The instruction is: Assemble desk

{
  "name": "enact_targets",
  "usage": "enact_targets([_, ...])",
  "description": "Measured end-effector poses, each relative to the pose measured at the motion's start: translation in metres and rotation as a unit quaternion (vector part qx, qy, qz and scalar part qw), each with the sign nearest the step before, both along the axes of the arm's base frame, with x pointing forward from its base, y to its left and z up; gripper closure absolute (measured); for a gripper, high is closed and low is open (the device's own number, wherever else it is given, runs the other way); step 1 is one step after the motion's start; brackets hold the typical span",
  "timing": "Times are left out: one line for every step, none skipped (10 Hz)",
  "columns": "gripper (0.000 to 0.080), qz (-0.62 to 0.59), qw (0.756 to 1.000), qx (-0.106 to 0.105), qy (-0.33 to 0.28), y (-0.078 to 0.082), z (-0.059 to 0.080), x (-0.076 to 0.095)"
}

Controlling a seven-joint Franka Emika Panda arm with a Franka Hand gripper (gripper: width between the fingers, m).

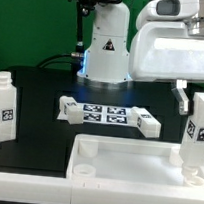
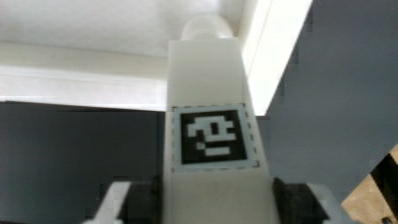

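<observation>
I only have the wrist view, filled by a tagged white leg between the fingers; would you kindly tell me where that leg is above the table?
Observer: The leg is upright at the exterior view's right end of the desk top. I cannot tell whether it is seated.
Operator: Is another leg about?
Observer: Yes, a second leg stands upright at the exterior view's far left, apart from the desk top.
Operator: And what lies behind the desk top?
Observer: The marker board lies flat on the black table, between the desk top and the robot base.
</observation>
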State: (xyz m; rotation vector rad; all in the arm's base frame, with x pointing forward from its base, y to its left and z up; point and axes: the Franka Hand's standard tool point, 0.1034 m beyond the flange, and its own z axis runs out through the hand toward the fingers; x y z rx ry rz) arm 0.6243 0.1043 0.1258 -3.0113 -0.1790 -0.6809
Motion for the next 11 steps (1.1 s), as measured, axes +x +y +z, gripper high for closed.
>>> enact_targets([0.0514, 0.0, 1.0, 0.0, -0.004, 0.0, 0.0, 0.003])
enact_targets([0.0514, 0.0, 1.0, 0.0, -0.005, 0.001, 0.0, 0.005])
enact_targets([0.0514, 0.0, 1.0, 0.0, -0.009, 0.002, 0.0, 0.007])
enact_targets([0.0514, 0.001, 1.0, 0.001, -0.014, 0.005, -0.001, 0.009])
enact_targets([0.0514, 0.003, 1.0, 0.001, -0.01, 0.008, -0.007, 0.007])
enact_targets([0.0514, 0.004, 1.0, 0.0, -0.006, 0.009, -0.011, 0.005])
enact_targets([0.0514, 0.005, 1.0, 0.0, -0.005, 0.009, -0.013, 0.004])
enact_targets([0.0514, 0.005, 1.0, -0.001, -0.004, 0.009, -0.014, 0.004])
enact_targets([0.0514, 0.005, 1.0, -0.001, -0.002, 0.009, -0.017, 0.002])
enact_targets([0.0514, 0.005, 1.0, -0.002, -0.007, 0.009, -0.018, 0.002])
enact_targets([0.0514, 0.005, 1.0, -0.002, -0.01, 0.009, -0.018, 0.002])
